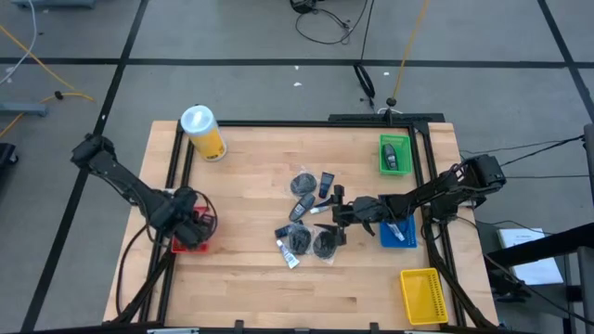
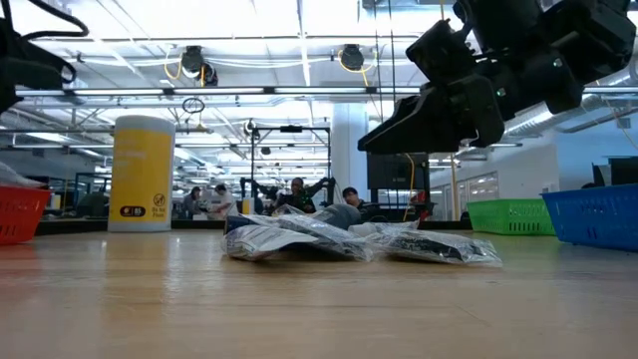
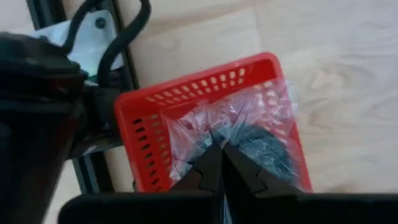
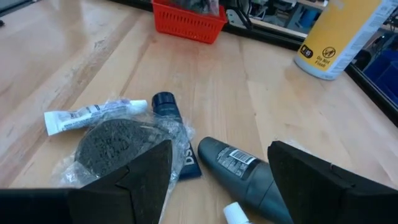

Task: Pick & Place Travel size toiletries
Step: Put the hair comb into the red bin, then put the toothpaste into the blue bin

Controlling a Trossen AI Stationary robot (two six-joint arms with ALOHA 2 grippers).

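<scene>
High view: your left gripper [image 1: 190, 225] sits over the red bin [image 1: 178, 244] at 9 o'clock; toiletries pile [image 1: 306, 223] centre. Left wrist: jaws pressed together on a bagged grey packet [image 3: 261, 140] still held over the bin. Right wrist: right gripper [image 4: 217, 177] spread over the dark bottle [image 4: 239, 168], grey round packet [image 4: 112, 143] beside. Next, probably descend and pinch the bottle.
</scene>
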